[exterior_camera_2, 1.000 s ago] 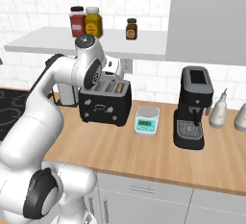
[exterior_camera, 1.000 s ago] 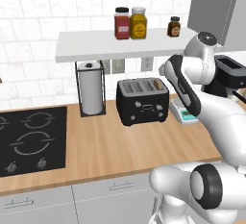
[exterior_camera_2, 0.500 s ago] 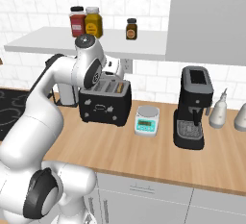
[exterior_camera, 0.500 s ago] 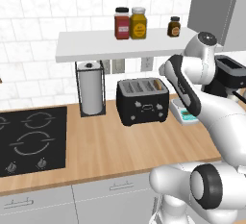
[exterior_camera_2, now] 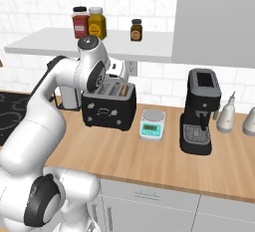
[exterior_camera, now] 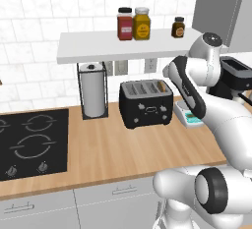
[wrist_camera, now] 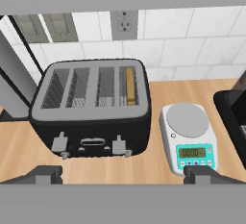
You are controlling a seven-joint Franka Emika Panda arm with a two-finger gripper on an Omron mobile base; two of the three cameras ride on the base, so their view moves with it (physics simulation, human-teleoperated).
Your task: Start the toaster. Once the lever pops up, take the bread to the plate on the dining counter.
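Bread [wrist_camera: 129, 85] sunk edge-on in rightmost slot of toaster [wrist_camera: 91, 110], ahead of gripper [wrist_camera: 122, 174]; only thin top edge visible, rest hidden inside. Fingertips [wrist_camera: 45, 174] cropped by bottom band, just stubby tops showing. Coffee machine [wrist_camera: 233, 117] to right of gripper cut off by picture edge. Paper towel holder [wrist_camera: 10, 81] at far left cropped, mostly out of frame. Scale [wrist_camera: 188, 136] display digits can be made out in hand view. In right base view, toaster's left end [exterior_camera_2: 92, 107] covered by arm; cooktop [exterior_camera_2: 11, 116] half hidden behind arm.
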